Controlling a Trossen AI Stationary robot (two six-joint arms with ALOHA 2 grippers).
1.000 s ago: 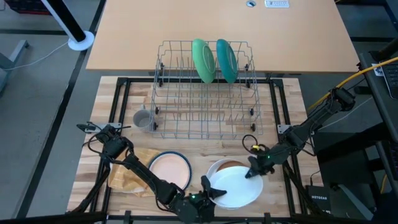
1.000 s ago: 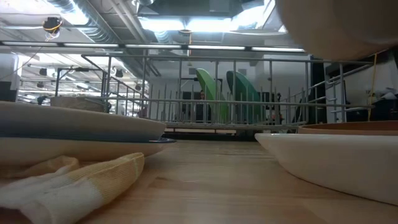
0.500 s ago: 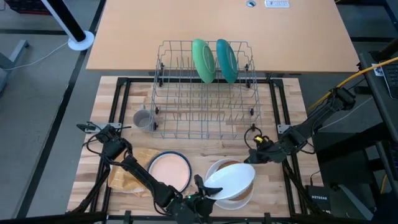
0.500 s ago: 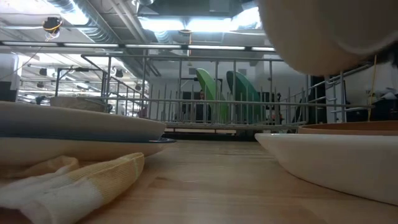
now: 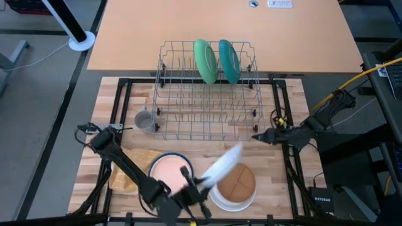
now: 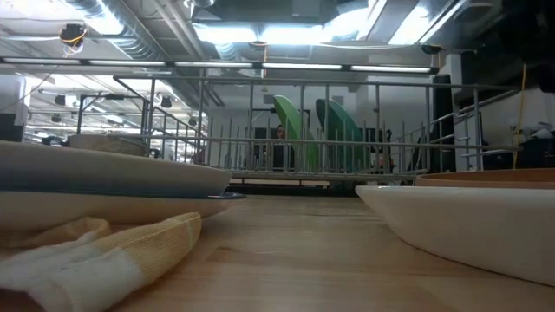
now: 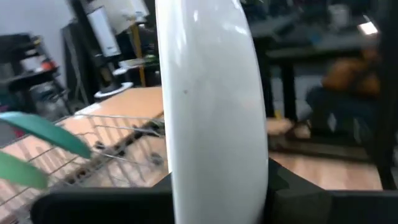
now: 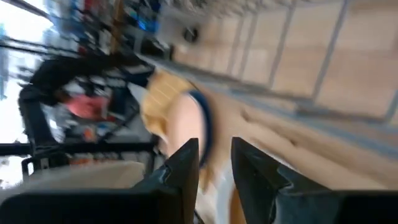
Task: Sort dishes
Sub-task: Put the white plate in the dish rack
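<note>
Wood surface: pale butcher-block tabletop point(image 5: 276, 182) framed by dark rails; a second, smooth tan tabletop point(image 5: 220, 31) adjoins it on the far side.
Rack: grey wire rack point(image 5: 207, 103) straddles the join of the two surfaces.
Racked dishes: green plate point(image 5: 205, 61) and teal plate point(image 5: 228, 61) stand upright on edge, side by side in the rack's far row.
Mug: small grey mug point(image 5: 144, 120) sits on the wood just beside the rack's left end.
Cloth: yellow checked cloth point(image 5: 129, 176) lies crumpled at the near left, partly under the peach plate.
Peach plate: peach plate point(image 5: 169, 169) with a blue rim lies flat, near centre-left.
Brown dish: brown dish point(image 5: 237, 183) rests inside a white bowl point(image 5: 221, 198) at the near right of centre.
Left gripper: left gripper point(image 5: 196, 185), at the near edge, has its jaws clamped on the rim of a white plate point(image 5: 223, 166), held tilted on edge above the wood between the peach plate and the brown dish.
Right gripper: right gripper point(image 5: 256, 135) hovers off the rack's near right corner, jaws parted a little, holding nothing.
Room: grey floor point(image 5: 38, 94) around the tables, a white stand base point(image 5: 81, 41) at far left; ceiling lights point(image 6: 260, 35) and exposed ducting show in the low view.
</note>
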